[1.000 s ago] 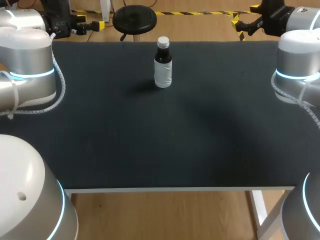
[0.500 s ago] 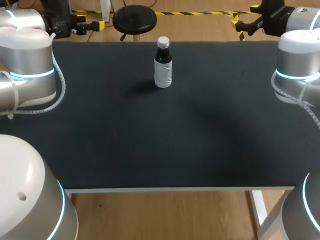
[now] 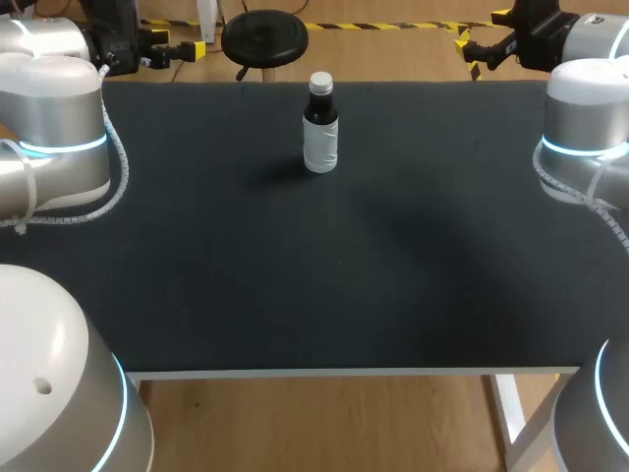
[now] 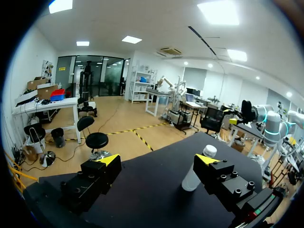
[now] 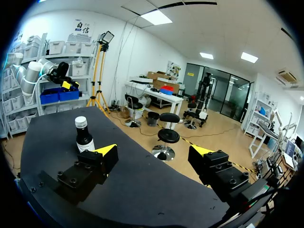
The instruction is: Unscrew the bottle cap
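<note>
My left gripper [image 4: 157,160] spread wide, empty; right gripper [image 5: 154,152] same. Upright bottle [image 3: 320,133], cap [image 3: 320,83] on top, well ahead of both, off-centre beyond one finger each. Neither arm clearly nearer, I judge.

**A black desk under soft light**

We are looking down on a wide desk [image 3: 295,275], its matte black top stretching across most of the head view. A white edge [image 3: 344,372] is running along its near side, and a white leg [image 3: 511,413] is showing below the near right corner. Soft light is falling evenly, leaving faint darker patches.
</note>
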You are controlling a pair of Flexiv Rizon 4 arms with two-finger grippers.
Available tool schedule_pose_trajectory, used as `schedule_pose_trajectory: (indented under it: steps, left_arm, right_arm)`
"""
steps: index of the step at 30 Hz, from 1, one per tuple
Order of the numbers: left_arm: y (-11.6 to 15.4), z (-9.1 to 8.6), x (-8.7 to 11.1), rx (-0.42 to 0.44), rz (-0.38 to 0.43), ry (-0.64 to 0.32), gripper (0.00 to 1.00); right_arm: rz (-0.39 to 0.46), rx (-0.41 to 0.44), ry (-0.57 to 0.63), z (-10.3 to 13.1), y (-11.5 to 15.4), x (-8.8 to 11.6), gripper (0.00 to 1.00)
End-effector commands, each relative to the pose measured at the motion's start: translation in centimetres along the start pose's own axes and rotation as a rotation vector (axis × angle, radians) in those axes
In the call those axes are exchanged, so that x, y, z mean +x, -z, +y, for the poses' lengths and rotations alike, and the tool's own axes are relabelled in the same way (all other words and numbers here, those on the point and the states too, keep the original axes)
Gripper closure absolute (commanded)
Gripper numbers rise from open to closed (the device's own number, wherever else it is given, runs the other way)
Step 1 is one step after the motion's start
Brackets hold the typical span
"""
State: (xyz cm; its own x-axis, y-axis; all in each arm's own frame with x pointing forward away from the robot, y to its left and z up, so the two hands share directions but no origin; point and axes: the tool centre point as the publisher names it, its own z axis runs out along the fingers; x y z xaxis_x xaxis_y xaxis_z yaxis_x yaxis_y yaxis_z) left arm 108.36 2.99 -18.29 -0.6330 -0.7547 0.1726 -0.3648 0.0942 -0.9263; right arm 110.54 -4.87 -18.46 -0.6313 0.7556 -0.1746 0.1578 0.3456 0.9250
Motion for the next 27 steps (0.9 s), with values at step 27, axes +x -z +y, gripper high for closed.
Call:
schedule_pose_trajectory:
  steps: [27]
  left_arm:
    - [-5.1, 4.7, 6.5, 0.216, 0.891, -0.295, 0.0]
  right_arm:
    - [0.001, -0.001, 0.0, 0.0, 0.0, 0.0, 0.0]
